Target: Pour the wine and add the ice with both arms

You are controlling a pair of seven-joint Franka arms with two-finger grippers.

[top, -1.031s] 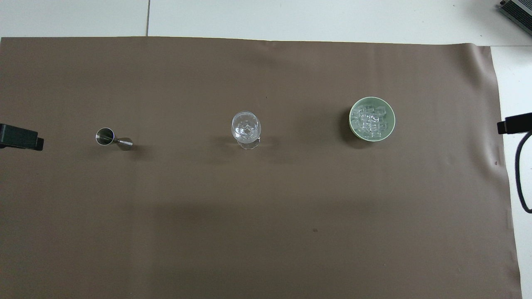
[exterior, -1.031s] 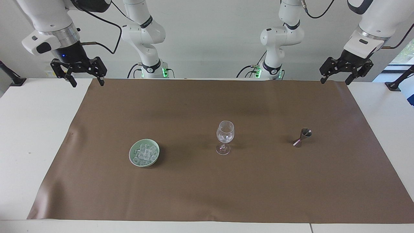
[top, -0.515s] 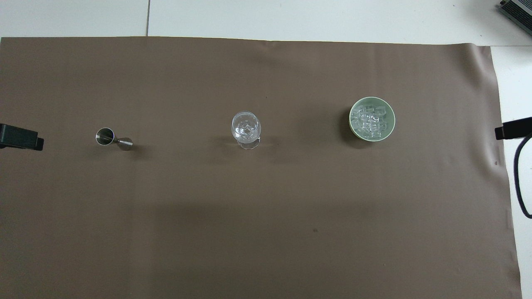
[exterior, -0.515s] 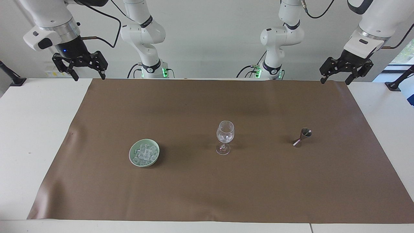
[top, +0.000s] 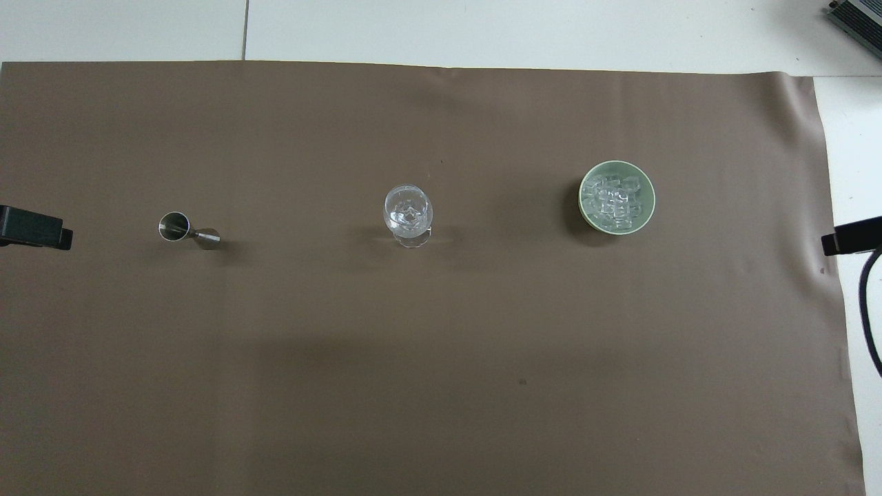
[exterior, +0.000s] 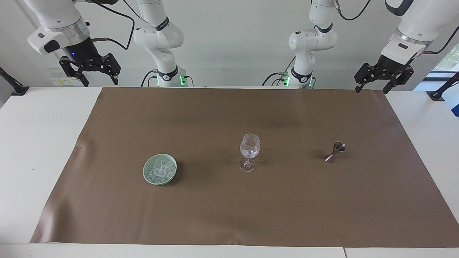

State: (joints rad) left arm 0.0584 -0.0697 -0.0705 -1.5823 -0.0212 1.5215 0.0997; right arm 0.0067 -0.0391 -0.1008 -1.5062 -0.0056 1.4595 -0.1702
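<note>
Facing view: we see the wine glass (exterior: 249, 152) mid-frame between ice (exterior: 160, 168) and jigger (exterior: 335, 152), reachable by both; right gripper (exterior: 95, 73) and left gripper (exterior: 375, 80) hang wide, empty, at the upper corners.

Overhead view: beside the brown mat (top: 441, 310), both tools were cut off by the frame edges. The wine glass (exterior: 249, 150) contents were too small to tell.

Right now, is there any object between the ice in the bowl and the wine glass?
No, nothing visible. Only bare brown mat lies between the ice in its green bowl and the wine glass.
</note>
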